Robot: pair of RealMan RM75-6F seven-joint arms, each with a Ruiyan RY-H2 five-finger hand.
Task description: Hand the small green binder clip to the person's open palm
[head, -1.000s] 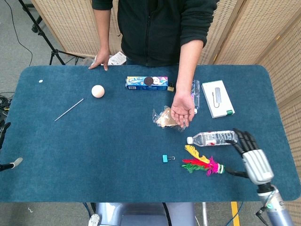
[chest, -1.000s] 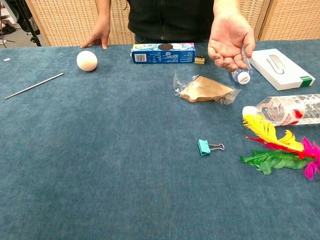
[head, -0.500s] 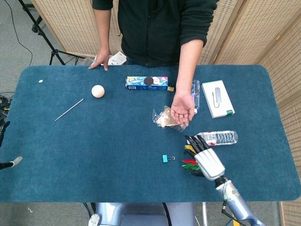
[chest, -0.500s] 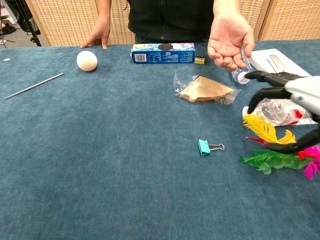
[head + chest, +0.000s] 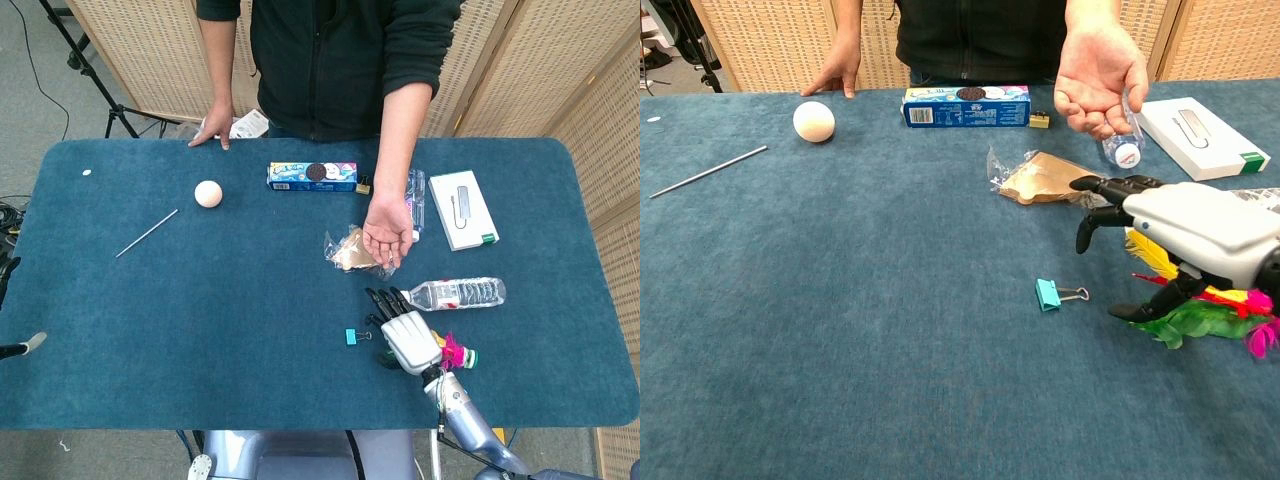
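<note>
We see our right robot hand [image 5: 1185, 235] empty, fingers spread, hovering just beside the green binder clip [image 5: 1047, 294] on the counter [image 5: 840, 300]. The person's palm [image 5: 1095, 70] waits open beyond it.

The right hand [image 5: 1185, 240] has a glossy white shell over its back and slim black fingers [image 5: 1092, 226].

A cookie box [image 5: 312, 176], white ball [image 5: 207, 193], metal rod [image 5: 146, 233] and water bottle [image 5: 458, 292] lie on the table [image 5: 200, 340].
</note>
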